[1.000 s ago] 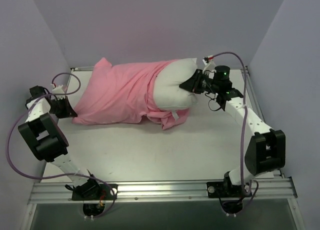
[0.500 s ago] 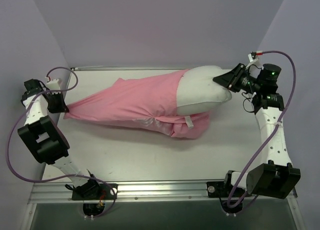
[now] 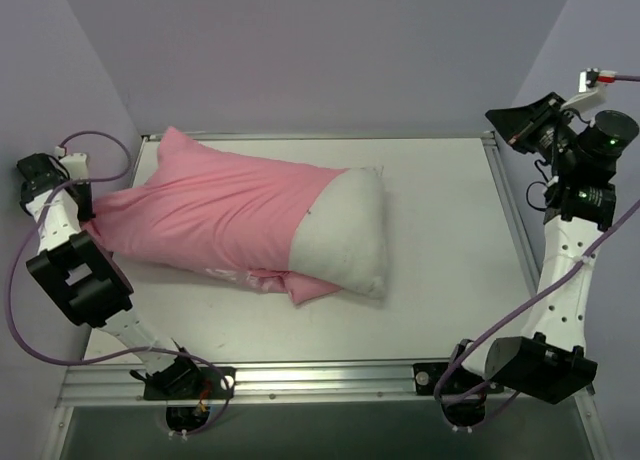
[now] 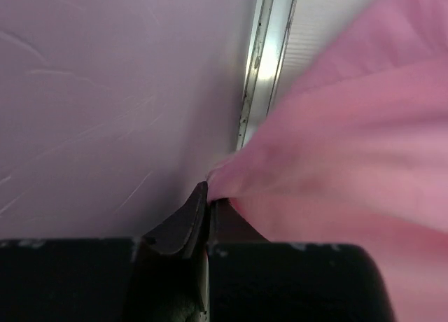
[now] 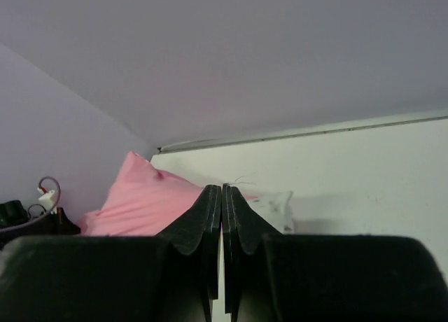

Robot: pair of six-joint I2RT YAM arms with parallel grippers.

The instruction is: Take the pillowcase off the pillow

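Observation:
The pink pillowcase (image 3: 210, 210) lies across the table's left half and still covers most of the pillow. The off-white pillow (image 3: 345, 230) sticks out of its right end and rests on the table. My left gripper (image 3: 90, 220) is at the far left edge, shut on the pillowcase's left end; the left wrist view shows pink fabric (image 4: 336, 140) pinched between its jaws (image 4: 210, 190). My right gripper (image 3: 502, 120) is raised at the far right, well away from the pillow, shut and empty (image 5: 222, 189). The right wrist view shows the pillowcase (image 5: 140, 203) and the pillow (image 5: 276, 203) far off.
The white table (image 3: 450, 230) is framed by a metal rail (image 4: 269, 49). Lilac walls (image 3: 300, 50) close in the back and both sides. The left gripper is right against the left wall.
My right gripper has let go of the pillow and swung up to the right. The pillow has dropped and slid left. My left gripper has drawn the pillowcase further left.

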